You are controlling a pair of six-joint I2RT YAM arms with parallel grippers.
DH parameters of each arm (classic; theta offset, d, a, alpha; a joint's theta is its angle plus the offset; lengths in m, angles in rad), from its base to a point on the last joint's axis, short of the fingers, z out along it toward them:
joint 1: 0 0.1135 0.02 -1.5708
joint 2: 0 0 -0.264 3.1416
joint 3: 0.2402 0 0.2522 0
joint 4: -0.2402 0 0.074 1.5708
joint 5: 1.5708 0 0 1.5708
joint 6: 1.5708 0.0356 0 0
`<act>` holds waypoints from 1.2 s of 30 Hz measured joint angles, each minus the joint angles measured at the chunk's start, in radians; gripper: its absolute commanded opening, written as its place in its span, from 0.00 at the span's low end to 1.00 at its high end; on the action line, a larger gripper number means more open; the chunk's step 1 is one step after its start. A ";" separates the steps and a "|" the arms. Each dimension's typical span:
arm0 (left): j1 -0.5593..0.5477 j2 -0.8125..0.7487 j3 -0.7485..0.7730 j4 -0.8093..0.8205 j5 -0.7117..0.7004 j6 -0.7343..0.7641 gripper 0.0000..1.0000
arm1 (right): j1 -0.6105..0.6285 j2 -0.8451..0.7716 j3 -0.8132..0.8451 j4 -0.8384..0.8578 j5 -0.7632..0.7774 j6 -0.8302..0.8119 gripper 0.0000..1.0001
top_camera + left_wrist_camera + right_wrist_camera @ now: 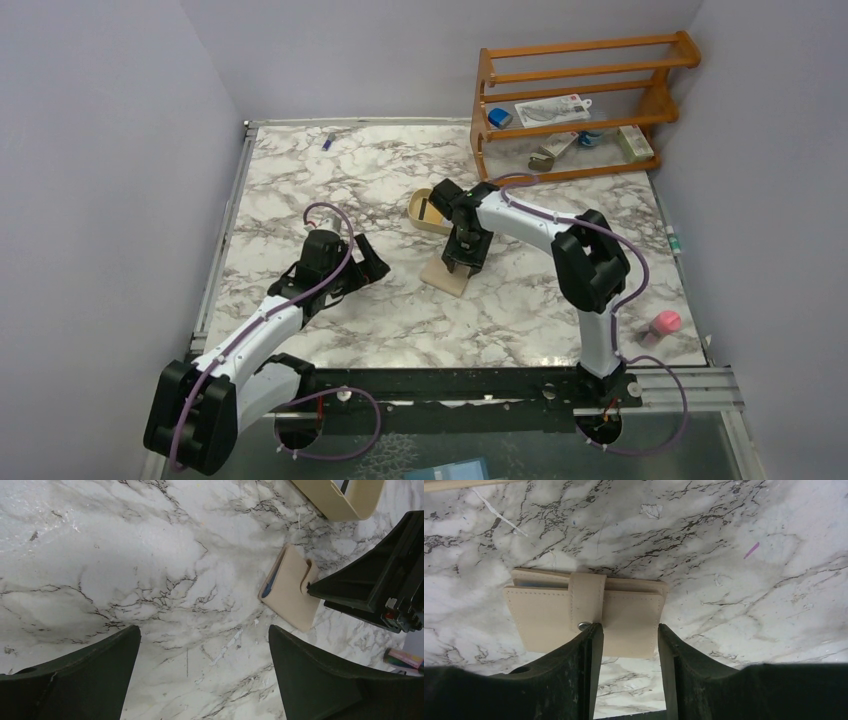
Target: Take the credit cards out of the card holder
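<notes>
Spreading across the whole top view, the white marbled table [400, 310] carries everything else, with a wooden rack [585, 60] standing at its far right corner and a few small packets lying on its shelves. The right arm reaches from its base toward the middle of the table and points its gripper downward, while the left arm lies low and angled toward the centre. The left gripper [204, 630] hangs over bare marble well to the left of the card holder, its fingers spread wide with nothing between them. The right gripper [626, 627] is set right over the card holder, fingers parted only narrowly and gripping nothing; one fingertip [591, 632] sits against the metal stud at the end of the tab. An oval tan tray [425, 215] stands just beyond the right gripper, close to the card holder but apart from it. The card holder [549, 625] lies flat and folded shut on the marble near the table's centre, its beige stitched face upward and its snap tab [586, 600] wrapped over the far edge onto that face. The credit cards [269, 586] are inside it, showing only as a thin bluish line along the holder's open edge. A small pink object [664, 322] rests near the right edge of the table, and a little blue-purple item [328, 141] lies near the far left edge.
</notes>
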 measured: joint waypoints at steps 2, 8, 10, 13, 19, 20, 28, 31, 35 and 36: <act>0.000 0.001 0.000 0.000 0.000 0.003 0.99 | 0.001 -0.008 -0.015 0.006 -0.005 0.007 0.49; 0.000 0.001 -0.001 -0.001 0.000 0.015 0.99 | 0.008 -0.008 -0.007 0.020 -0.004 0.010 0.49; 0.000 -0.004 -0.002 -0.005 0.000 0.018 0.99 | 0.017 -0.013 -0.005 0.042 -0.002 0.010 0.49; 0.000 -0.014 -0.007 -0.006 0.000 0.019 0.99 | 0.027 -0.035 -0.004 0.076 0.003 0.007 0.50; 0.000 -0.017 -0.015 -0.007 0.000 0.018 0.99 | 0.030 -0.069 0.036 0.101 0.025 -0.006 0.50; 0.000 -0.017 -0.015 -0.007 0.000 0.019 0.99 | 0.030 -0.069 0.038 0.109 0.027 -0.008 0.50; 0.000 -0.038 -0.015 -0.019 0.000 0.019 0.99 | 0.030 -0.034 0.038 0.123 0.032 -0.018 0.47; 0.000 -0.054 -0.015 -0.032 0.000 0.020 0.99 | 0.030 -0.012 0.038 0.131 0.033 -0.029 0.44; 0.000 -0.062 -0.015 -0.048 0.000 0.020 0.99 | 0.030 -0.002 0.038 0.143 0.036 -0.038 0.43; 0.000 -0.063 -0.015 -0.051 0.000 0.020 0.99 | 0.030 -0.002 0.038 0.145 0.038 -0.040 0.43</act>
